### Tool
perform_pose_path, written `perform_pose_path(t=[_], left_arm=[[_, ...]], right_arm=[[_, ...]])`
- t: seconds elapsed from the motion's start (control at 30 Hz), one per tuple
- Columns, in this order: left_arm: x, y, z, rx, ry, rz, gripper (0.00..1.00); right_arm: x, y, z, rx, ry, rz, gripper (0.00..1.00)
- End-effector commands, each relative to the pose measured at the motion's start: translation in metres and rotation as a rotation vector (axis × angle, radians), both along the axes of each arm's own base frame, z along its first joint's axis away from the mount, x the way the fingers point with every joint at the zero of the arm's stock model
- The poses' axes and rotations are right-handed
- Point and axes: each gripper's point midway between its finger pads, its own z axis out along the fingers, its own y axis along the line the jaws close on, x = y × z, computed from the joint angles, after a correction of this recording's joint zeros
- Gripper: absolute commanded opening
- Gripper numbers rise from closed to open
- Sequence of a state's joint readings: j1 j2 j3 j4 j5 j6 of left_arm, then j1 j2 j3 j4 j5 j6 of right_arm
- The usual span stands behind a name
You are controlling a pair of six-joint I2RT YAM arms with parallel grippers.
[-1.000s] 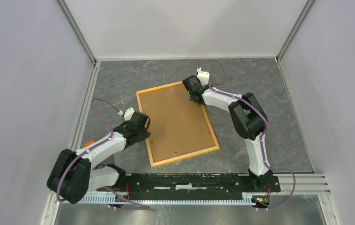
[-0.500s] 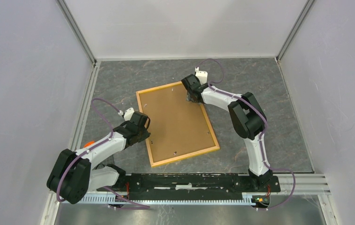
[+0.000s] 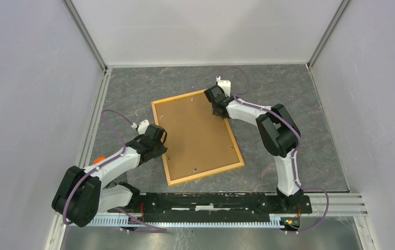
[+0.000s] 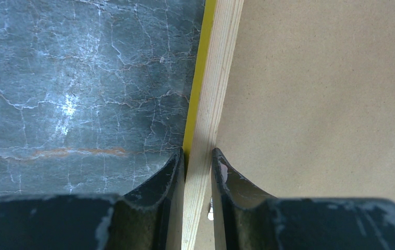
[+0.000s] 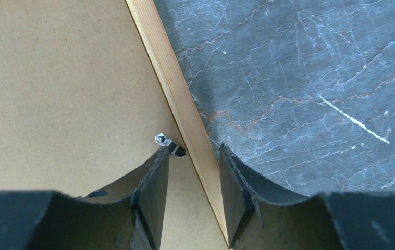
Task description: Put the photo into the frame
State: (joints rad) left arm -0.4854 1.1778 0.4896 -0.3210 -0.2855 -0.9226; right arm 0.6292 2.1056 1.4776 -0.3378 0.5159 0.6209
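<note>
The orange-yellow frame (image 3: 206,174) lies face down on the table with the brown backing panel (image 3: 195,138) set in it. The photo is hidden. My left gripper (image 3: 162,151) is shut on the frame's left rail (image 4: 219,78), one finger on each side; the midpoint between its tips is on the rail (image 4: 199,153). My right gripper (image 3: 219,108) straddles the frame's right rail (image 5: 164,62) near the far corner, jaws apart wider than the rail (image 5: 193,151). Its inner finger tip touches a small metal turn clip (image 5: 170,146) on the backing panel (image 5: 54,88).
Dark marbled table top (image 3: 289,104) with white walls on three sides. A black and metal mounting rail (image 3: 211,200) runs along the near edge. Small metal clips (image 3: 194,169) sit along the backing's edges. A small orange thing (image 3: 98,159) shows by the left arm.
My right gripper has shifted slightly to the right along the frame's far right corner. The left arm and the frame have not visibly moved.
</note>
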Motion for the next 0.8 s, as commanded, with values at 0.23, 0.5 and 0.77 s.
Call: perform_pose_path(t=[0.23,0.5,0.77], left_arm=[[-0.01,0.0,-0.015,-0.027,0.044,0.023,0.02],[-0.01,-0.001,-0.016,-0.023,0.053,0.021,0.02],[-0.009,-0.001,-0.017,-0.024,0.057,0.019,0.02]], right_arm=[[-0.01,-0.015,-0.047,-0.165,0.123,0.232,0.25],[-0.007,0.0,-0.048,-0.129,0.079,0.396,0.16],[-0.012,0.009,-0.022,-0.072,0.018,0.46,0.45]])
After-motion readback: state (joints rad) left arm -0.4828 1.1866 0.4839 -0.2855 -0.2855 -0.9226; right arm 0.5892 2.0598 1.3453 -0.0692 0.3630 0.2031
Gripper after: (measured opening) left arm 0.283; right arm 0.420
